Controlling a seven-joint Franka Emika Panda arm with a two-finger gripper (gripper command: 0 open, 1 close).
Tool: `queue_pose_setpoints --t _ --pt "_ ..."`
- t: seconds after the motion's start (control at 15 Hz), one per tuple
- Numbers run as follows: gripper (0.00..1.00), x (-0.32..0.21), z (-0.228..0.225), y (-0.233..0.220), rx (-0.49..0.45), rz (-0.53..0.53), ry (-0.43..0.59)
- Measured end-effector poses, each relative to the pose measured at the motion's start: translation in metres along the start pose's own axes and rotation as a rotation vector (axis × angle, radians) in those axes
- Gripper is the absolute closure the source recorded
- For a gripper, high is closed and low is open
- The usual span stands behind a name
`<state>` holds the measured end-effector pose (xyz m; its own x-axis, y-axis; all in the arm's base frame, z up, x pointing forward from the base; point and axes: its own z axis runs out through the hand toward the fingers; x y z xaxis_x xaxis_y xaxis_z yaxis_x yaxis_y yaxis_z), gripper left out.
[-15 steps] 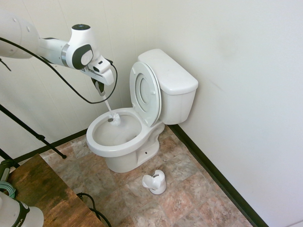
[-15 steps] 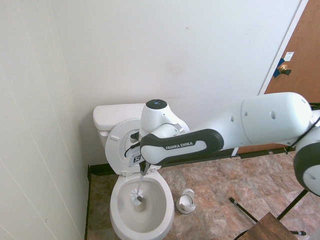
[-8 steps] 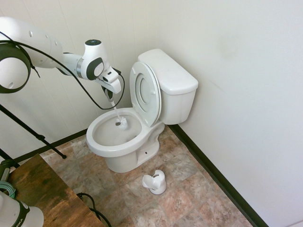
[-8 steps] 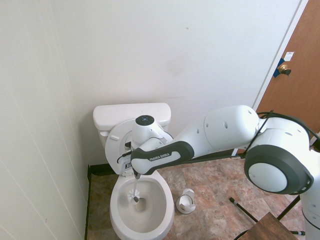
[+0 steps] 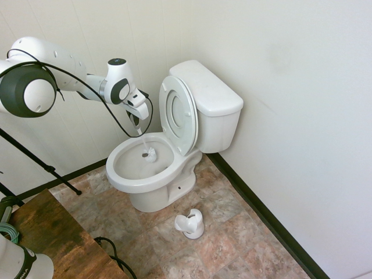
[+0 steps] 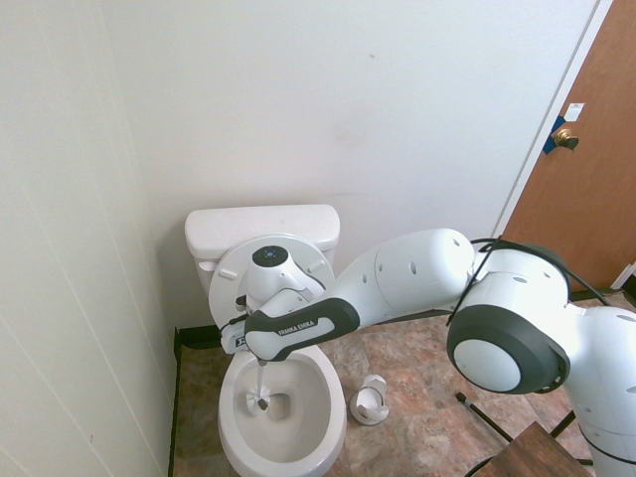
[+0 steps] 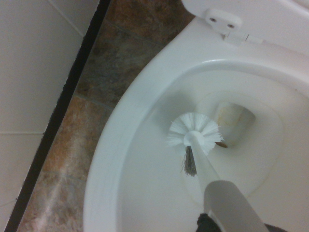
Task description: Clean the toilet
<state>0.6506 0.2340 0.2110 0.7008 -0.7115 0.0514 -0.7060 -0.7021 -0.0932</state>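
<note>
1. First exterior view: your pincer (image 5: 139,120) is clenched on the toilet brush (image 5: 149,154), over the toilet (image 5: 174,145) against the corner walls.
2. Second exterior view: the brush head sits inside the bowl, lid raised.
3. Wrist view: bristles are near the drain.

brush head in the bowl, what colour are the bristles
White bristles on the brush head, clearest in the wrist view.
</note>
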Motion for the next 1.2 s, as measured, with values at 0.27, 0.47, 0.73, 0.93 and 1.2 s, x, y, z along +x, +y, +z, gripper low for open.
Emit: queue_pose_setpoints --t 0.27,0.47,0.73,0.93,1.2 --pt "1.00 -0.024 0.012 -0.001 -0.023 -0.023 -0.046" --pt "1.00 -0.035 0.022 0.015 -0.054 -0.043 -0.079" --pt "1.00 -0.034 0.029 0.050 -0.088 -0.053 -0.129" --pt "1.00 -0.029 0.033 0.079 -0.090 -0.045 -0.157" --pt "1.00 0.002 0.036 0.131 -0.084 -0.005 -0.197"
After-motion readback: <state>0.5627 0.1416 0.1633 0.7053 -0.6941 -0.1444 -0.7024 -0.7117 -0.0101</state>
